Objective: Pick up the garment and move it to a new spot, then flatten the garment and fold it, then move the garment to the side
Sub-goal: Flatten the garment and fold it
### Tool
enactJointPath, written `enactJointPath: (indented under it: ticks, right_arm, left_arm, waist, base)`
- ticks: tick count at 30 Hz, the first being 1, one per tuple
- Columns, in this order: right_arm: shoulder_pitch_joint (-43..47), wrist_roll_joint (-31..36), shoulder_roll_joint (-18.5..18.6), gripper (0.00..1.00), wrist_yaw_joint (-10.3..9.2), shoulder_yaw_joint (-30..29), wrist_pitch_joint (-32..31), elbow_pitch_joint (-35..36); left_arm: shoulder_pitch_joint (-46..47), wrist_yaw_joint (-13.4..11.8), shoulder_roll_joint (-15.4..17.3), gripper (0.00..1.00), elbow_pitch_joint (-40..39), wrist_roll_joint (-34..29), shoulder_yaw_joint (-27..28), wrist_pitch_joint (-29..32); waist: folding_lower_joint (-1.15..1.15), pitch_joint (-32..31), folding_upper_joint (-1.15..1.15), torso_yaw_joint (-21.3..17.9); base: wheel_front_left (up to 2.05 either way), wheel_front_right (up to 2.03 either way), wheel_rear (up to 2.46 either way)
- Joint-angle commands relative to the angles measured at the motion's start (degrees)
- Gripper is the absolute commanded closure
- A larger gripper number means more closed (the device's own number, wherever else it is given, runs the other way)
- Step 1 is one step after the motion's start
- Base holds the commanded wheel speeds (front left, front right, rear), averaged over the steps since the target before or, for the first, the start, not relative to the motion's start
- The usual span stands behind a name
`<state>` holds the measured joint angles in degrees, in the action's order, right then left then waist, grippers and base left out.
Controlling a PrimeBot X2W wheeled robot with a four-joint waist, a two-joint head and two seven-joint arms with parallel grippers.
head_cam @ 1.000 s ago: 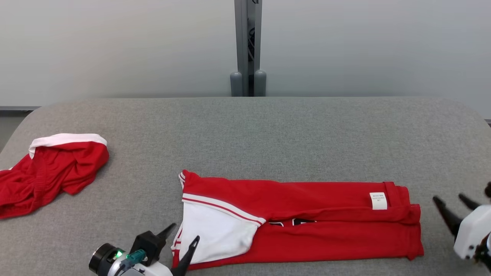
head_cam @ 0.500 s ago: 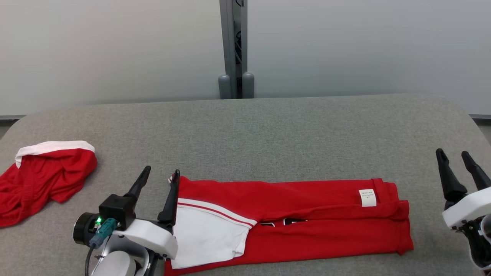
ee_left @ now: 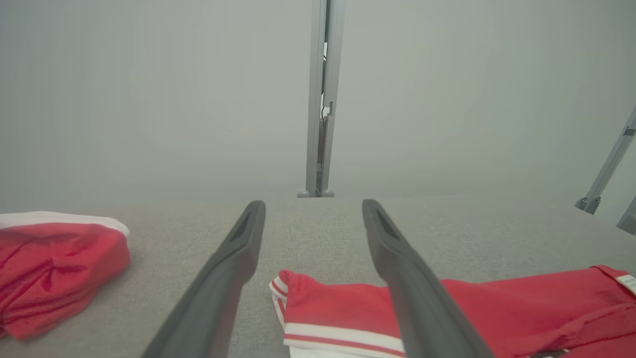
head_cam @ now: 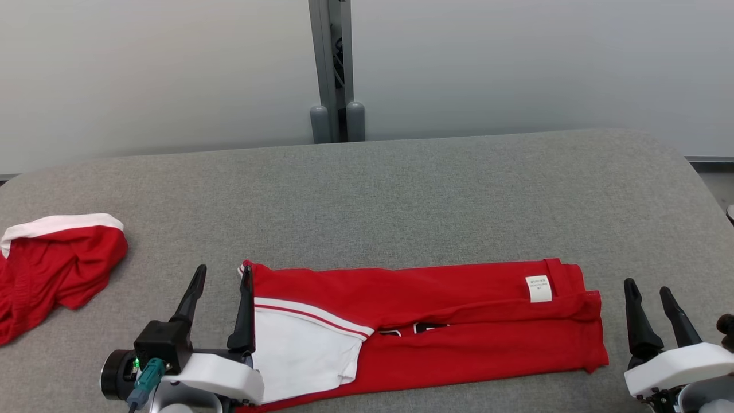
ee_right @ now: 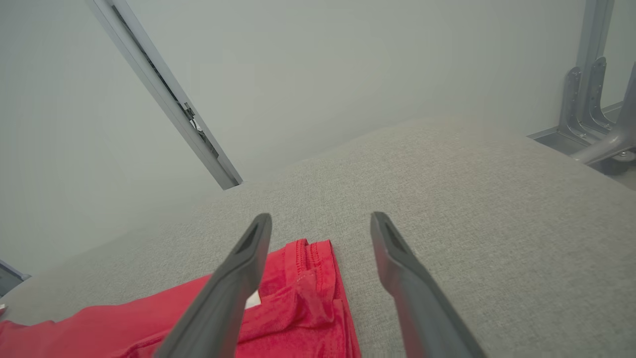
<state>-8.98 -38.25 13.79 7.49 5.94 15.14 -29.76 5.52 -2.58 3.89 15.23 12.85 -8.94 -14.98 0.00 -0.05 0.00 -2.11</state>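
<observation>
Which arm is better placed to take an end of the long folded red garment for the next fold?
Probably the left. The left pincer stands open at the sleeve end of the garment, one finger over its edge. The right pincer is open too, but clear of the hem end, above bare table.

Looks like a robotics lab or test bay rather than a home — plain pale wall panels (head_cam: pixel 516 69) along the far side, meeting at a bare metal post (head_cam: pixel 331 63). Wide work table (head_cam: pixel 430 189) covered in grey fabric, corners rounded. Beyond its right end — steel brackets (ee_right: pixel 586 99) fixed at floor level and a slanted strut (ee_left: pixel 608 164).
</observation>
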Motion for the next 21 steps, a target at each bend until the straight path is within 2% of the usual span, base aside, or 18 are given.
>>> enactJointPath:
  ticks: [1,8,15,21]
  right_arm:
    - [0.56,0.78,-0.26,0.00,0.02,-0.54,0.10,0.64]
    - [0.09,-0.35,-0.91,0.00,0.02,-0.32,0.10,-2.54]
    - [-3.19,-6.38,-1.45,0.00,0.02,1.97,0.09,-11.53]
    - [-5.59,-10.32,-2.03,0.00,0.02,2.85,0.10,-16.17]
  left_arm:
    - [-0.79,0.57,-0.22,0.00,-0.20,-0.47,0.87,-0.15]
    - [-1.33,2.07,-0.88,0.00,-0.14,-1.66,1.88,-0.15]
    - [-0.15,2.09,-0.88,0.00,0.24,-1.37,0.65,-0.15]
    - [0.65,2.38,-0.88,0.00,0.09,-2.00,0.99,-0.15]
  waist:
    - [0.00,0.13,0.00,-0.10]
    - [0.00,0.67,0.00,0.76]
    - [0.00,1.88,0.00,3.12]
    - [0.00,3.62,0.00,5.14]
  base:
    - [0.00,0.00,0.00]
    - [0.00,0.00,0.00]
    - [0.00,0.00,0.00]
    - [0.00,0.00,0.00]
